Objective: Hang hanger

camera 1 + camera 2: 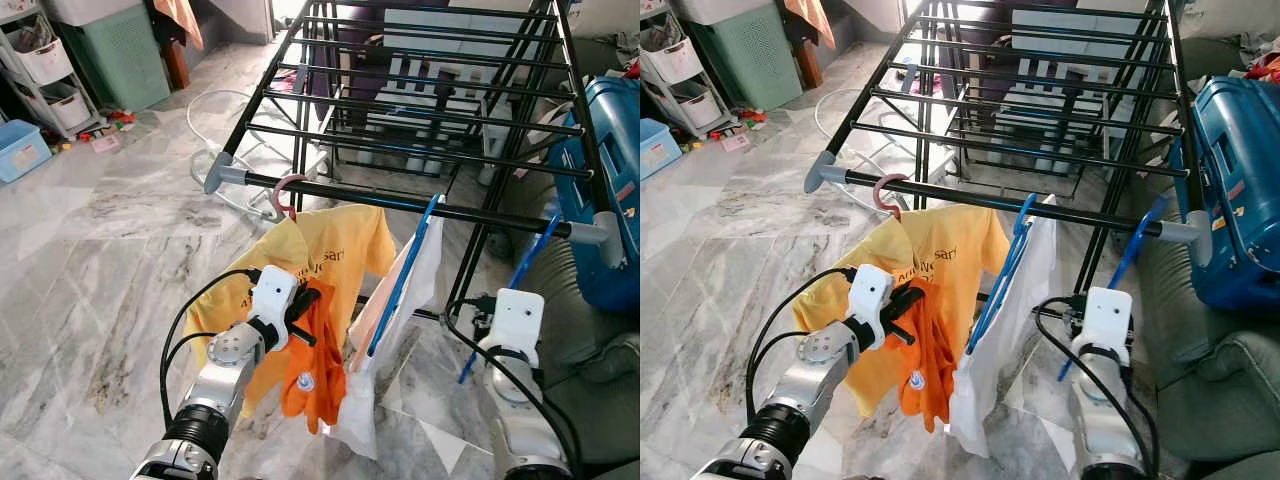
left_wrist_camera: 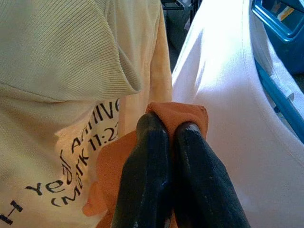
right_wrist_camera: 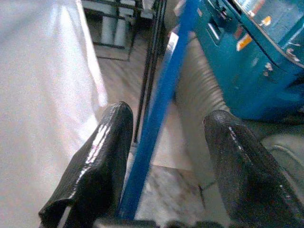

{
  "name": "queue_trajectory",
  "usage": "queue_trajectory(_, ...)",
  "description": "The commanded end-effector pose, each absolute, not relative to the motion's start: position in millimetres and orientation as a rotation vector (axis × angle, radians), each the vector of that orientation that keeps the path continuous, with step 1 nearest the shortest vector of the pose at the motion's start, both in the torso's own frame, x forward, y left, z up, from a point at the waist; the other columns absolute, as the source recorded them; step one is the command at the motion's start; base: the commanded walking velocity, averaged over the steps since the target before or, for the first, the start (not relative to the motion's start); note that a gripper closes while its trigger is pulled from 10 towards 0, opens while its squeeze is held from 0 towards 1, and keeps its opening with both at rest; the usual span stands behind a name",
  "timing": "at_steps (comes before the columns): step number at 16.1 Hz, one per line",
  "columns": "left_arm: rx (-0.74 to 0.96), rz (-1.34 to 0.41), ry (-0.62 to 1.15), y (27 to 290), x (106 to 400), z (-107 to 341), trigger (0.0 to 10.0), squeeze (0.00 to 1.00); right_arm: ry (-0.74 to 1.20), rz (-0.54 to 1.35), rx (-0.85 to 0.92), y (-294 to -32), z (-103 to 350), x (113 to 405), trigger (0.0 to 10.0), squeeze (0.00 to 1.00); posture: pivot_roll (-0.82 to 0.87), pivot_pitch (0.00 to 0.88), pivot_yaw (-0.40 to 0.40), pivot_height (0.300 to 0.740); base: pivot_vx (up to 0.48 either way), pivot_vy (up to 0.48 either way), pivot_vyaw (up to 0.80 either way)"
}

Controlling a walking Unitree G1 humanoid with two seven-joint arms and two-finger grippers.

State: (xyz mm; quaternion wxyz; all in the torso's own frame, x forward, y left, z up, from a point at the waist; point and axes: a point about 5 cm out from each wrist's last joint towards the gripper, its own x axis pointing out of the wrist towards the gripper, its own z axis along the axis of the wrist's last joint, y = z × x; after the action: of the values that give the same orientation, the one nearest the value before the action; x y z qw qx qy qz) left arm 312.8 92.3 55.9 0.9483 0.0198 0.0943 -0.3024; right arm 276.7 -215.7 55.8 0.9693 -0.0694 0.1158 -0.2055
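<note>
The left gripper [image 2: 171,130] has its fingers pinching an orange cloth [image 1: 312,365] beside the yellow shirt [image 1: 335,250] on the drying rack [image 1: 420,205]. The right gripper [image 3: 166,137] has its fingers spread around a blue hanger [image 3: 159,114] hanging from the near rail.

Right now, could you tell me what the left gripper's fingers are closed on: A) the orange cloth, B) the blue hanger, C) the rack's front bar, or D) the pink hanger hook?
A: in the left wrist view the left gripper has its two black fingers pressed together on a fold of the orange cloth, which hangs down in front of the yellow shirt.
</note>
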Motion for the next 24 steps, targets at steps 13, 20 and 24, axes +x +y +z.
queue_trajectory(13,0.085,-0.627,0.204,90.6,314.8,56.6,10.0,0.0,0.277,-0.359,-0.243,-210.8,53.5,265.0,10.0,0.0,0.02,0.094,0.033,0.74,0.0,0.0,0.0)
queue_trajectory(20,0.094,-0.627,0.214,90.3,314.8,55.3,10.0,0.0,0.272,-0.322,-0.228,-207.4,52.2,253.1,10.0,0.0,0.02,0.096,0.037,0.74,0.0,0.0,0.0)
queue_trajectory(24,0.107,-0.632,0.223,88.9,314.4,53.8,10.0,0.0,0.285,-0.318,-0.231,-208.6,50.3,248.6,10.0,1.0,0.02,0.09,0.035,0.74,0.0,0.0,0.0)
